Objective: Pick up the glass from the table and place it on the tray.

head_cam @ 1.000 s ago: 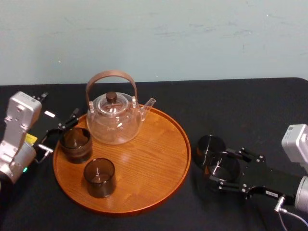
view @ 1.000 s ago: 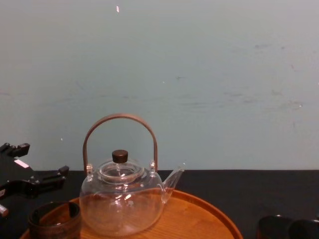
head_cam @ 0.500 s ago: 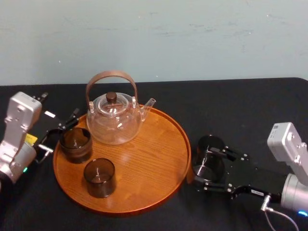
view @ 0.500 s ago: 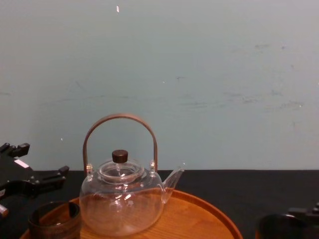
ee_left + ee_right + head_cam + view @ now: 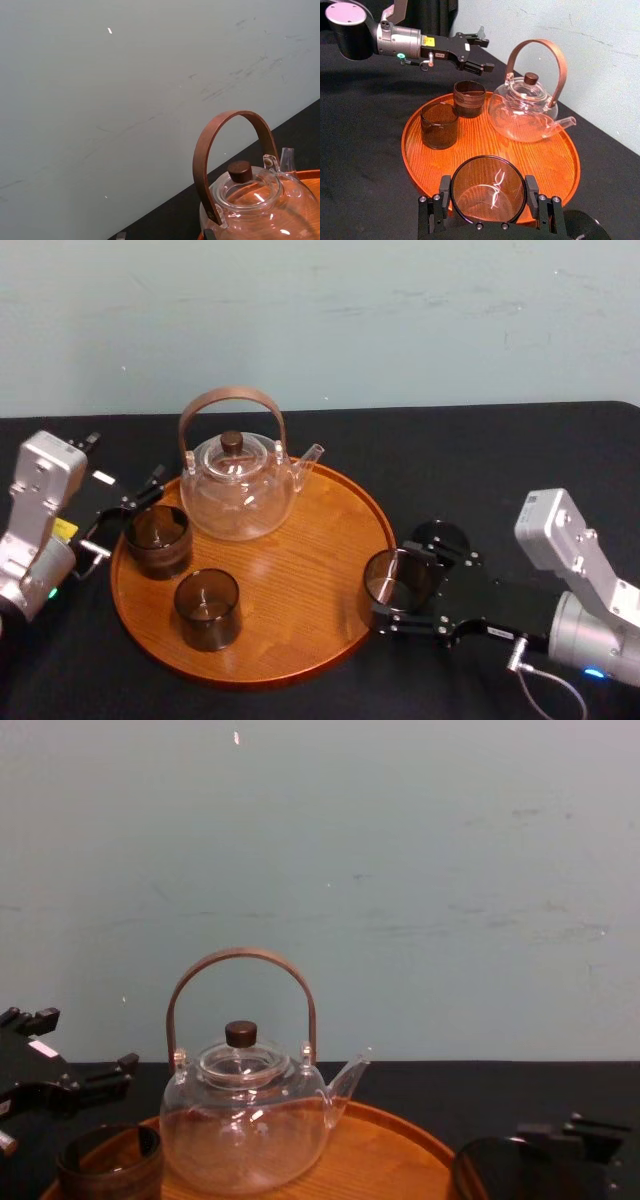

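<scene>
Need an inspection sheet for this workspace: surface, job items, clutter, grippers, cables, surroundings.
Surface: table, black cloth.
Job's things: held glass over the right rim of the tray, not yet set down. Rear glass and front glass stand on the tray. Table glass stands behind the right gripper.
Clutter: teapot at the tray's rear.
Grippers: right gripper shut on held glass. Left gripper open, by the rear glass.
Cables: thin cable at the right wrist.
Surroundings: pale wall.
</scene>
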Robot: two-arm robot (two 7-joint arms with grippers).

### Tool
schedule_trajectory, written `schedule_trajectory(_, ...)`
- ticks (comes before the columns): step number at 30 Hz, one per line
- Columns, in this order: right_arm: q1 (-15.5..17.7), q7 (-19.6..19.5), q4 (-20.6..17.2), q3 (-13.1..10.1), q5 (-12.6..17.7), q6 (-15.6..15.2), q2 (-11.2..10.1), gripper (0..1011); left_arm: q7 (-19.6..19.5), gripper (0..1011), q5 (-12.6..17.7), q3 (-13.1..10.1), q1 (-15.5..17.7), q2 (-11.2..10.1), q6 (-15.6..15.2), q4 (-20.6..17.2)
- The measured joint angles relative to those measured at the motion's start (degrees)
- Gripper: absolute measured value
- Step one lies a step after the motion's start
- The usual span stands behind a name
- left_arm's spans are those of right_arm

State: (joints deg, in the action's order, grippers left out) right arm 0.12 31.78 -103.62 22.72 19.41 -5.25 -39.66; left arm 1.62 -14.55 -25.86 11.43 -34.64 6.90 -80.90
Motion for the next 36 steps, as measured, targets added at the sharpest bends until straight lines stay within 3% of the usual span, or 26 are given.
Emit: schedule_trajectory(36, -11.78, 1.67, 7.32, 9.41, -4.49, -0.36, 8.13, 903, 0.00, 1001, 0.00, 0.00, 0.00, 0.00, 0.00, 0.00)
